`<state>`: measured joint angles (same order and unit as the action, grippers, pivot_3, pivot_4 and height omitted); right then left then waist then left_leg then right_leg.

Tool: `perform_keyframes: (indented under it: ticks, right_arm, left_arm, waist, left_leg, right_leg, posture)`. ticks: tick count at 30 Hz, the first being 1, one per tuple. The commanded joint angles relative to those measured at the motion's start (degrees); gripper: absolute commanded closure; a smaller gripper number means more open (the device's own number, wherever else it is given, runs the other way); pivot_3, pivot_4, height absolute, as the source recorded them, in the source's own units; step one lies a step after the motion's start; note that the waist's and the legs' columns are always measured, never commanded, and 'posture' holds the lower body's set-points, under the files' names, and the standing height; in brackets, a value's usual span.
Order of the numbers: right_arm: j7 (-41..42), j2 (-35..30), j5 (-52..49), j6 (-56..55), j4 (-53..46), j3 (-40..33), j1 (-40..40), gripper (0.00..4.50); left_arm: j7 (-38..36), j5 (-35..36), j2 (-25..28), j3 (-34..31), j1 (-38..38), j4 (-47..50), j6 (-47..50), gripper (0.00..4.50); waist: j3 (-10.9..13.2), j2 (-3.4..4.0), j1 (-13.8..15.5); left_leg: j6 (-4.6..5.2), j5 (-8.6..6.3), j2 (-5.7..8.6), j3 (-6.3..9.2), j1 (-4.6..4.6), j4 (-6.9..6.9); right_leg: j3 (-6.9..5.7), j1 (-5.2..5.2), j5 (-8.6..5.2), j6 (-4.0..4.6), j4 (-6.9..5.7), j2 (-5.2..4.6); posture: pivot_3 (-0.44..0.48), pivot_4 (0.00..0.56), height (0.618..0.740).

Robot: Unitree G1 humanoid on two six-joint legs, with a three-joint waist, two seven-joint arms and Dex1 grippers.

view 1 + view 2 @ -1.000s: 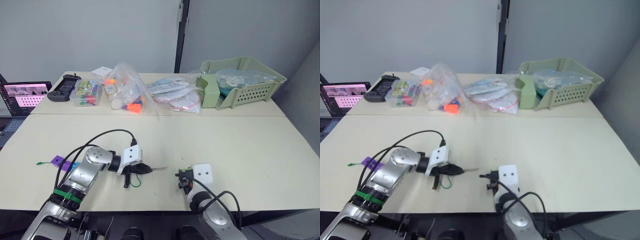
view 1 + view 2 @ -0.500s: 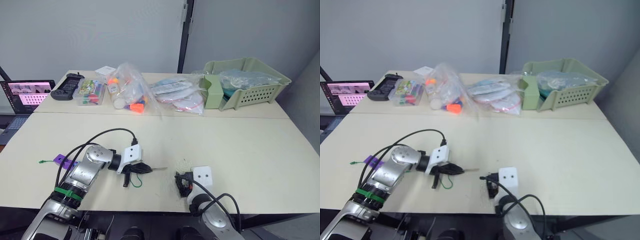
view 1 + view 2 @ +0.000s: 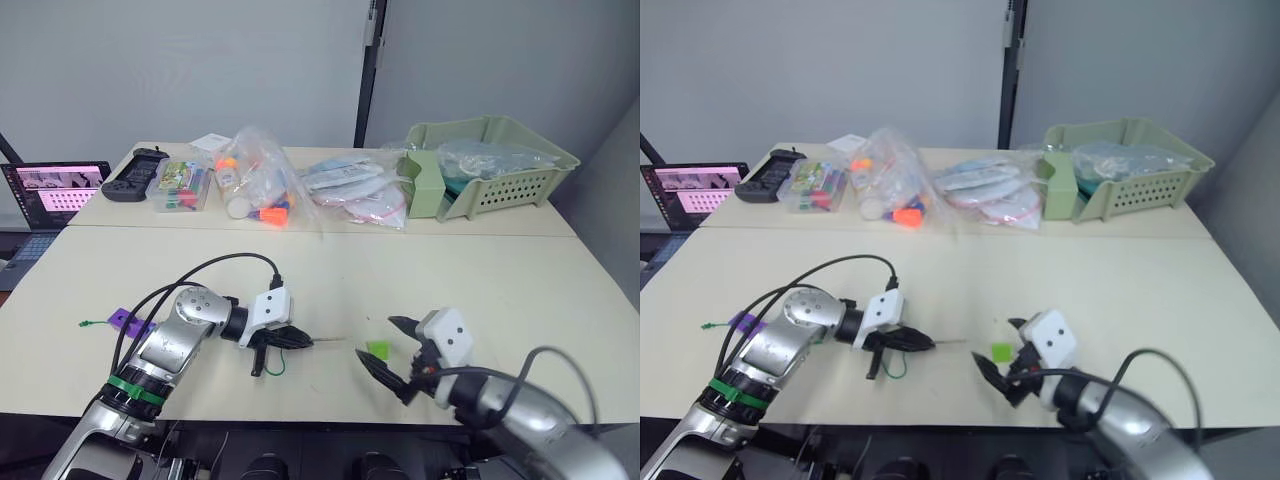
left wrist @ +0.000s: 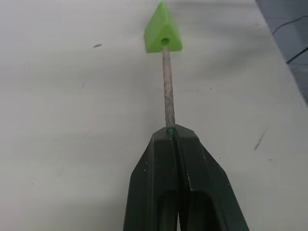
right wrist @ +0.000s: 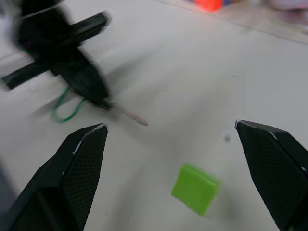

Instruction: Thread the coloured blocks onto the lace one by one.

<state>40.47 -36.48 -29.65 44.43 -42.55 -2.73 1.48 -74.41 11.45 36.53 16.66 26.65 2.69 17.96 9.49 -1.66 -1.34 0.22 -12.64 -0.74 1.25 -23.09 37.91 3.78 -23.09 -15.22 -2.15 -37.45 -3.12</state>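
With the left tool (image 3: 292,340) clenched on the lace (image 4: 167,86), its stiff tip aimed at the light green block (image 3: 377,349) lying on the counter (image 3: 480,290), the released right tool (image 3: 388,350) should grasp that 1 block squarely, hole facing the tip.

We count one light green block (image 3: 377,349) at lower centre, one purple block (image 3: 122,321) at lower left, and one lace (image 3: 272,362). Along the top: two bags (image 3: 255,185), one basket (image 3: 500,175), one clear box (image 3: 178,186), one laptop (image 3: 55,190).
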Motion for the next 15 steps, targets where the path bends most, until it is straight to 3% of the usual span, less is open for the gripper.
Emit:
perform_keyframes:
  ticks: [1,4,7,15]
  right_arm:
    - [13.84,-6.73,1.86,-9.1,12.31,2.24,-6.36,0.03]
    - [22.42,-10.16,8.21,-19.64,24.0,8.5,-12.46,0.03]
    - [27.1,-9.62,13.36,-28.67,34.95,13.05,-17.71,0.03]
    - [31.47,-5.78,18.37,-39.55,47.74,16.74,-22.49,0.03]
  left_arm:
    - [-0.94,1.65,2.25,-0.36,-1.21,5.52,3.06,4.5]
    - [-0.07,1.32,3.05,-0.43,-2.02,7.09,4.21,4.5]
    - [1.2,0.58,3.75,-0.36,-3.63,8.95,4.79,4.5]
    - [4.12,1.41,3.87,-0.85,-6.07,12.33,6.6,4.5]
  waist:
    - [0.02,-0.01,-0.2]
    - [0.02,-0.01,-0.18]
    - [0.03,-0.01,-0.19]
    - [0.06,-0.03,0.57]
  left_leg:
    - [0.0,0.0,0.01,-0.07,-0.01,0.0]
    - [0.0,0.0,-0.02,-0.14,-0.03,-0.02]
    - [0.0,0.0,-0.02,-0.15,-0.07,-0.02]
    - [0.0,0.0,0.01,-0.14,-0.09,0.0]
  right_leg:
    - [0.01,-0.01,0.0,0.01,0.01,0.02]
    - [-0.01,-0.06,0.0,0.02,0.02,0.08]
    - [0.0,-0.09,0.0,0.02,0.03,0.09]
    - [0.02,-0.09,0.02,0.03,-0.01,-0.07]
  posture:
    - [0.0,0.15,0.74]
    - [0.0,0.15,0.74]
    - [0.0,0.15,0.74]
    - [0.0,0.15,0.74]
